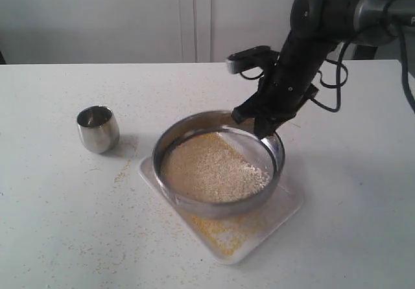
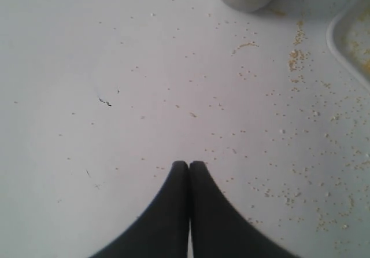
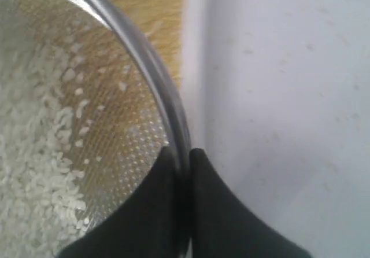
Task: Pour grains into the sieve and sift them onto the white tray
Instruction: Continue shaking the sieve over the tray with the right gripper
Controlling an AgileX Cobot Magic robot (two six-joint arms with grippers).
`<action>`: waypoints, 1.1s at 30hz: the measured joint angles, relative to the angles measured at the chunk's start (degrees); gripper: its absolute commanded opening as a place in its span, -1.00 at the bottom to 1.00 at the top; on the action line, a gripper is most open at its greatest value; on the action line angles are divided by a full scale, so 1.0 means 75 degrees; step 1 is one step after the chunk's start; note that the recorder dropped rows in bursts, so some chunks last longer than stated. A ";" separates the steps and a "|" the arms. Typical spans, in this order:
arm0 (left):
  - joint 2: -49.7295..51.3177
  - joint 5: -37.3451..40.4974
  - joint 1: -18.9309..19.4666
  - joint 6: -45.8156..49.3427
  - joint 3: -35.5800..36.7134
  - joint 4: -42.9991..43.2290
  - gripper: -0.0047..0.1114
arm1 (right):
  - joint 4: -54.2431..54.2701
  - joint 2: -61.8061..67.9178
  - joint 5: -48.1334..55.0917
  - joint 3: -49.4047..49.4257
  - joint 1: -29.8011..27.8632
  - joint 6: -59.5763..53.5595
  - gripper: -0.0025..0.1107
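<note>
While the sieve (image 1: 214, 209) sits over the white tray (image 1: 290, 201) near the middle of the bench (image 1: 52, 231), its rim is pinched on the far right side by the right end effector (image 1: 264, 132). In the right wrist view the right end effector (image 3: 182, 154) is shown with one black finger (image 3: 150, 212) inside the ring over the mesh and the other outside it. The wall of the sieve (image 3: 147, 58) is clamped between them.

The grains (image 1: 211, 169) are spread in the sieve as a pale beige-white layer over most of the mesh. A bare strip of mesh is left at the far right edge, next to the end effector. Close up, the grains (image 3: 34, 154) are seen as coarse whitish bits lying on the mesh. Yellow meal (image 1: 224, 229) is scattered on the near part of the white tray that shows from under the sieve. Whether the sieve touches the tray cannot be told.

The left end effector (image 2: 189, 165) is pressed together, tips touching, with nothing between them, above bare bench (image 2: 115, 67). A corner of the white tray (image 2: 347, 44) is caught at the frame edge of that view.

A steel cup (image 1: 98, 128) is stood upright on the bench, left of the sieve and apart from the tray. Stray granules (image 2: 295, 55) are strewn over the bench near the tray corner.
</note>
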 measured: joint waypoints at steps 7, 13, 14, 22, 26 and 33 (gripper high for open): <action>0.0000 0.0000 0.0000 0.0000 0.0000 0.0000 -0.92 | 0.0559 -0.0001 0.0455 -0.0024 -0.0078 -0.1635 -0.96; 0.0000 0.0000 0.0000 0.0000 0.0000 0.0000 -0.92 | 0.0814 0.0012 0.0122 -0.0033 -0.0296 -0.1298 -0.96; 0.0000 0.0000 0.0000 0.0000 0.0000 0.0000 -0.92 | 0.0980 0.0012 0.0425 -0.0039 -0.0275 -0.1950 -0.96; 0.0000 0.0000 0.0000 0.0000 0.0000 0.0018 -0.92 | 0.0474 -0.0004 0.0043 -0.0038 -0.0231 -0.0908 -0.96; 0.0000 0.0000 0.0000 0.0000 0.0000 0.0018 -0.92 | 0.0517 -0.0019 0.0919 -0.0007 0.0094 -0.2246 -0.96; 0.0000 0.0000 0.0000 0.0000 0.0000 0.0018 -0.92 | 0.0681 -0.0019 0.0263 -0.0036 0.0000 -0.2130 -0.96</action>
